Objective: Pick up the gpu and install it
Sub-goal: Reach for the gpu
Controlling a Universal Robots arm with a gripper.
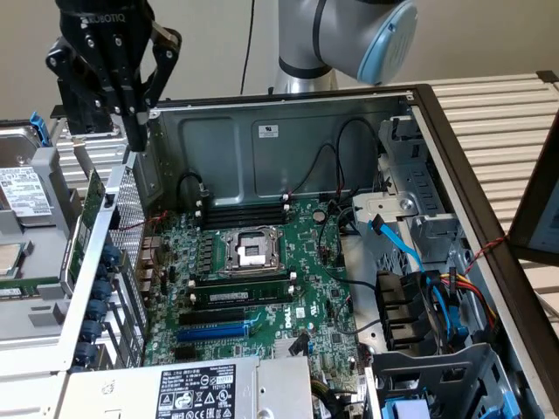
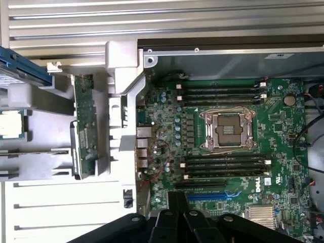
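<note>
The gpu (image 1: 91, 202) stands on edge in a grey holder just outside the case wall, at the exterior view's left. In the wrist view the gpu (image 2: 84, 129) is a narrow green card in a slot of that rack. My gripper (image 1: 136, 131) hangs above the gpu and the perforated rear wall of the case, fingers shut with nothing between them. The black fingers (image 2: 177, 215) show pressed together over the green motherboard (image 2: 233, 152). A blue expansion slot (image 1: 214, 332) lies on the motherboard (image 1: 262, 288), also seen as the blue slot (image 2: 207, 195).
The open computer case (image 1: 288, 113) holds RAM sticks (image 1: 240, 292), an empty CPU socket (image 1: 251, 251) and cables with drive bays (image 1: 419, 297) at the exterior view's right. A power supply (image 1: 192, 388) sits at the front. A hard drive (image 1: 22, 188) and a CPU (image 2: 10, 124) rest in the grey rack.
</note>
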